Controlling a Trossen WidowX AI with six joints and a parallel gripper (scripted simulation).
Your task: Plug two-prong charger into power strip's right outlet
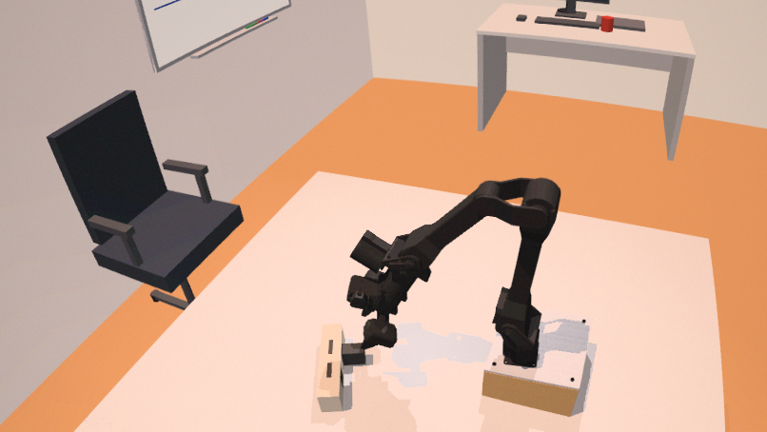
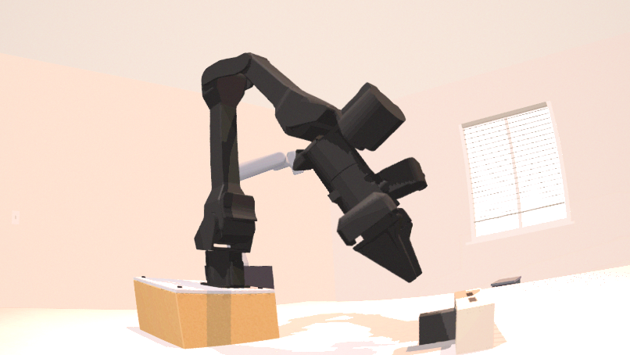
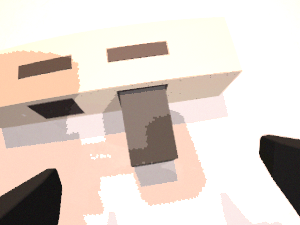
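The beige power strip (image 1: pixel 331 388) (image 2: pixel 475 328) (image 3: pixel 200 51) stands on the white surface. Its left outlet (image 3: pixel 56 108) shows as a dark, uncovered opening in the wrist view. The dark grey charger (image 1: pixel 354 353) (image 2: pixel 436 328) (image 3: pixel 147 126) sits straight at the right outlet, its end against the strip's face. A thin dark outlet edge shows above it. No prongs are visible, and their exact depth is hidden. My gripper (image 1: pixel 369 345) (image 2: pixel 414 281) (image 3: pixel 163 164) is open and empty, tilted toward the strip. It is above the charger and clear of it in the exterior view.
The arm's base block (image 1: pixel 528 394) (image 2: pixel 229 319) stands on the same white surface (image 1: pixel 257 300), across from the strip's outlet face. Two brown slots (image 3: pixel 45 67) (image 3: pixel 137 51) mark the strip's top. An office chair (image 1: pixel 177 236) and a desk (image 1: pixel 537 37) stand farther off.
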